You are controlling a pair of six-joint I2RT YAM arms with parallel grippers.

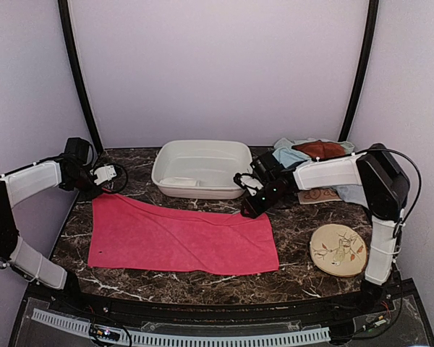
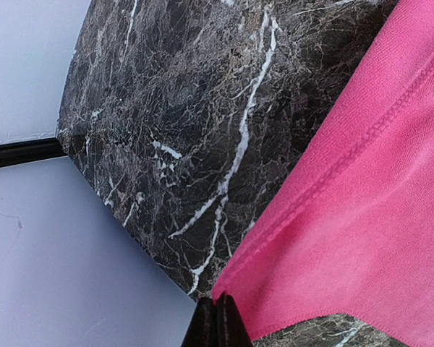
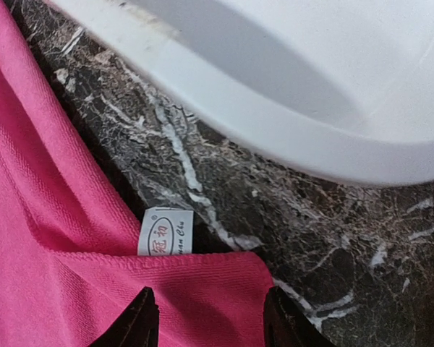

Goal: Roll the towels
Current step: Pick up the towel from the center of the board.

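Starting the roll at the far edge looks like our step. The long bright pink cloth towel [image 1: 181, 235] lies flat on the dark marble table [image 1: 300, 224], spanning centre to 8 o'clock in the top view.

The right gripper [image 3: 210, 325] has its fingers apart, straddling the towel's 1 o'clock corner beside the small white label [image 3: 165, 231]. It sits just short of the white rectangular plastic basin [image 1: 202, 168] at 12 o'clock. The left gripper [image 2: 217, 325] has its fingers pressed together at the 11 o'clock corner. We can't tell whether any cloth is pinched betw. them.

Our judgement:
- Close the right on the hem itself, not just the label.
- Check the left really has fabric.
- Lift both corners low & level, then turn them over toward 6 o'clock at the same pace so the roll doesn't cone.
- Stay off the basin rim.

The heap of light blue and rust-brown cloth towels [image 1: 315, 150] sits at 2 o'clock, not yet rolled.
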